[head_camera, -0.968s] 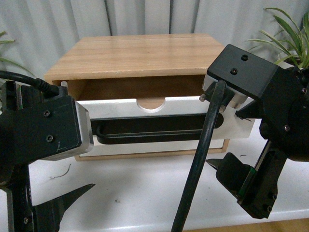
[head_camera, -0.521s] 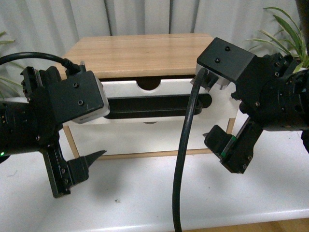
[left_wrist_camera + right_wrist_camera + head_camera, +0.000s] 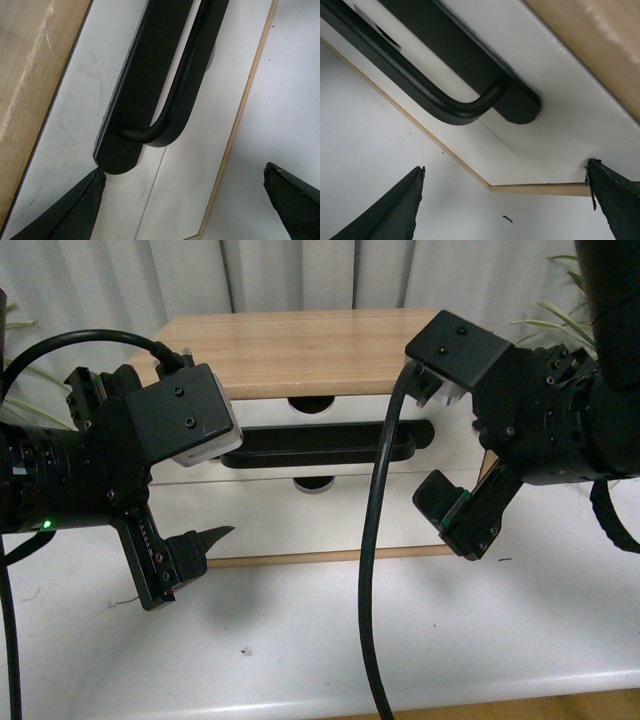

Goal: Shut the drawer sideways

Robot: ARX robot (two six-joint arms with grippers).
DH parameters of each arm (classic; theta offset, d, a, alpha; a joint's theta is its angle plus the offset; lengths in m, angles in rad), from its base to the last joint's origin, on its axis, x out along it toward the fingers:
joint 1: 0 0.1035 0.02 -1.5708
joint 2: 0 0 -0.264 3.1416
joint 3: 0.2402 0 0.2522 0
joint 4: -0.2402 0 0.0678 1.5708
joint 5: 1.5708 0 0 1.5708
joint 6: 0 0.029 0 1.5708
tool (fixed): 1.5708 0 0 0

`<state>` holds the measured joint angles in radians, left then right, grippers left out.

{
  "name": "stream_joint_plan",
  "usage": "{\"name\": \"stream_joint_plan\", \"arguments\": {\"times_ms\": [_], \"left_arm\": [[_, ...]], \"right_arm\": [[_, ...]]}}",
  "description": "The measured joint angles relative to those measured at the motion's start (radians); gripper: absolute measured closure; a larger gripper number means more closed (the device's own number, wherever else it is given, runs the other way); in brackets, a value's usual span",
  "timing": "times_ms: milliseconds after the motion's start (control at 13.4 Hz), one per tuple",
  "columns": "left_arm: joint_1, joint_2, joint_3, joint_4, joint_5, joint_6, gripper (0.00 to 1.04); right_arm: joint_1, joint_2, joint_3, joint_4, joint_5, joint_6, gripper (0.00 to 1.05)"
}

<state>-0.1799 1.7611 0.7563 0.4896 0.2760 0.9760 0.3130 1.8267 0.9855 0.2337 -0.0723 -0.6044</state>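
Note:
The drawer [image 3: 262, 412] is the upper one of a wood-topped cabinet, with a white front, a half-round notch and a long black bar handle [image 3: 320, 445]. Its front looks level with the plain white lower front [image 3: 300, 522]. My left gripper [image 3: 228, 495] is open in front of the handle's left end. In the left wrist view [image 3: 185, 200] one fingertip [image 3: 80, 205] is by the handle's end [image 3: 165, 90]. My right gripper [image 3: 450, 485] is open at the cabinet's right side. In the right wrist view [image 3: 505, 205] it straddles the cabinet's lower corner, below the handle [image 3: 440, 65].
The cabinet stands on a white table [image 3: 330, 640] in front of a grey curtain. A black cable [image 3: 375, 570] hangs from my right arm across the cabinet front. Plant leaves [image 3: 555, 335] show at the far right.
The drawer stood pulled out a second ago and has slid back into the cabinet. Both grippers have moved in towards the cabinet front with it.

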Motion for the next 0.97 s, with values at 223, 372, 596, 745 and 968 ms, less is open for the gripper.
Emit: {"name": "stream_joint_plan", "arguments": {"times_ms": [223, 372, 596, 745, 968], "left_arm": [[0.014, -0.207, -0.177, 0.06, 0.007, -0.056, 0.07], [0.041, -0.44, -0.363, 0.061, 0.017, -0.139, 0.07], [0.137, -0.782, -0.573, 0.011, -0.043, -0.354, 0.07], [0.229, -1.009, -0.664, -0.108, -0.012, -0.51, 0.07], [0.482, -1.276, -0.74, -0.23, 0.08, -0.737, 0.07]], "right_arm": [[-0.023, -0.202, -0.166, 0.045, -0.03, 0.045, 0.06], [-0.04, -0.434, -0.376, 0.075, -0.03, 0.111, 0.06], [-0.086, -0.791, -0.615, 0.039, 0.037, 0.241, 0.06], [-0.09, -0.999, -0.732, -0.035, 0.092, 0.332, 0.06], [-0.051, -1.204, -0.817, -0.077, 0.201, 0.457, 0.06]]}}
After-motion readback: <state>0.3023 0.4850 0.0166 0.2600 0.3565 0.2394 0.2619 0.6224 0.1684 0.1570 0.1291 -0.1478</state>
